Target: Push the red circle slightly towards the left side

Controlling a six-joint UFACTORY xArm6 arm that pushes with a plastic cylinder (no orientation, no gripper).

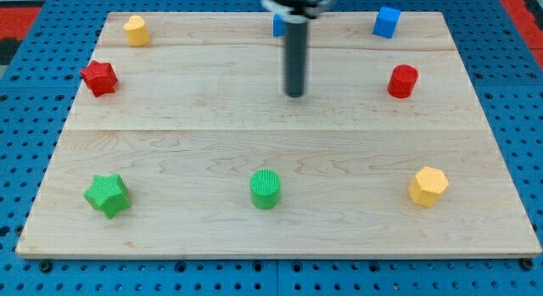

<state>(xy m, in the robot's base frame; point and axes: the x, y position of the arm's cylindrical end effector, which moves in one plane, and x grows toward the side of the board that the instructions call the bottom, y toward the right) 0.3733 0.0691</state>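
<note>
We read no lettering on the wooden board (254,135). My tip (295,94) rests bare on open wood at upper centre, touching no block and holding nothing. The red circle (403,80) sits well apart toward the view's right. Around the edges lie a green star (108,195), yellow hexagon (428,186), green circle (265,189), red star (99,77) and blue cube (387,21).

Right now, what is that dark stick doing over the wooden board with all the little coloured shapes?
That stick is my pushing rod. My tip rests near the middle of the wooden board, touching no block. I am meant to nudge the red circle a little leftward; it sits to the tip's right, well apart. A blue block is half hidden behind the rod.
</note>
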